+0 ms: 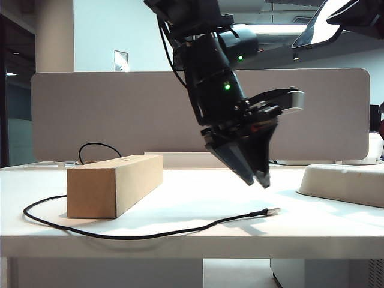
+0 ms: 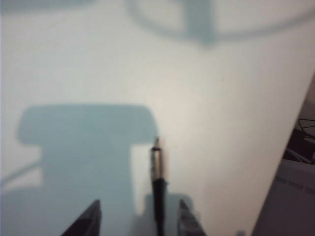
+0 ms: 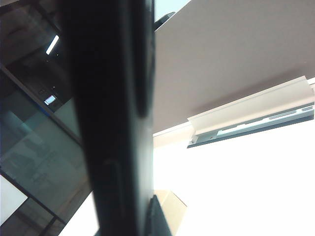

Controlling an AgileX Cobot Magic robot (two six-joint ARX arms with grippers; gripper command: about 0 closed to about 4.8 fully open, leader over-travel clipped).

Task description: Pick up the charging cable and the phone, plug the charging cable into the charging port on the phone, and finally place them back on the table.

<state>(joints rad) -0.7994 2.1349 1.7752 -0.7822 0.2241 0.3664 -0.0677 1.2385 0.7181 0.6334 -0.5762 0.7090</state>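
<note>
charging cable (image 2: pixel 158 182) below open left tool (image 2: pixel 140 216); right tool hidden behind phone (image 3: pixel 113 118)

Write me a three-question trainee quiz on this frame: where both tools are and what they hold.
1. True or false: the left tool, low over the table, is shut on the charging cable.
2. The right tool, raised above the table, is shut on: A) the cardboard box B) the phone C) nothing.
3. Fill in: the cable's plug tip lies on the table between the cardboard box and the beige ____.
Key: 1 false, its fingers stand open above the plug; 2 B; 3 tray.
</note>
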